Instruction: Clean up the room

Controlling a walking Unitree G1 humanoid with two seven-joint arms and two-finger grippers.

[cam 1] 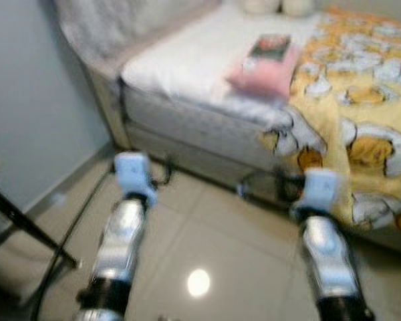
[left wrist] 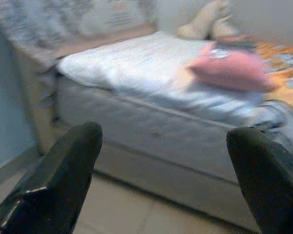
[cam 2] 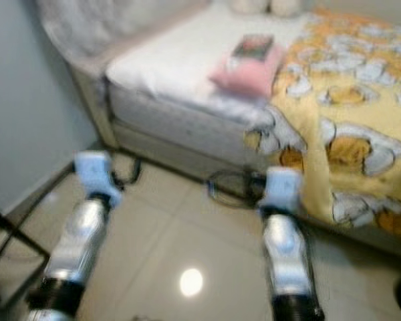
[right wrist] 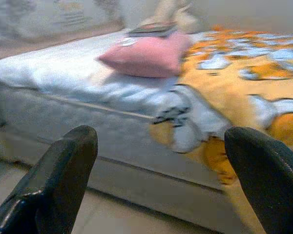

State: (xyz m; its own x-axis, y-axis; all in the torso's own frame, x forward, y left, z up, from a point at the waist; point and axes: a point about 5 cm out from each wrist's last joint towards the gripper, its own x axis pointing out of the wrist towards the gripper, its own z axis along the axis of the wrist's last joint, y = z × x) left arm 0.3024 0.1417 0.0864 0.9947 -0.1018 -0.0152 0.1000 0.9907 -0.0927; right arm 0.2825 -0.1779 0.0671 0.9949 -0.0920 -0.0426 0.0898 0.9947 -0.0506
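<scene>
- blurred head views over a bedroom corner: glossy beige tiled floor (cam 1: 207,234) with a round glare spot from a lamp above.
- bed (cam 1: 187,127) across the upper part of the scene, pale quilted mattress side facing the robot, white sheet (cam 1: 180,57) on its left half.
- yellow blanket (cam 1: 361,87) with orange and white patches over the bed's right half, draped down the side toward the floor.
- pink pillow (cam 1: 267,70) on the sheet, touching the blanket's edge; a dark-covered book (cam 1: 270,47) flat on top of the pillow.
- two pale soft shapes (cam 1: 281,5) at the far end of the bed, too blurred to name.
- grey patterned headboard (cam 1: 113,27) at the bed's left end, beside a plain grey-blue wall (cam 1: 33,100).
- black cable (cam 1: 260,187) in a loop at the right gripper, held up in the air with it; another black cable (cam 1: 67,234) hanging from the left gripper along its arm.
- dark slanted legs of some furniture (cam 1: 20,221) at the left edge, not clear what.
- left gripper (left wrist: 161,161) high above the floor, facing the mattress side, jaws spread wide, nothing between them.
- right gripper (right wrist: 161,161) high, facing the blanket's hanging edge, jaws likewise wide apart and empty.
- both silver arms forward, well apart from the bed.
</scene>
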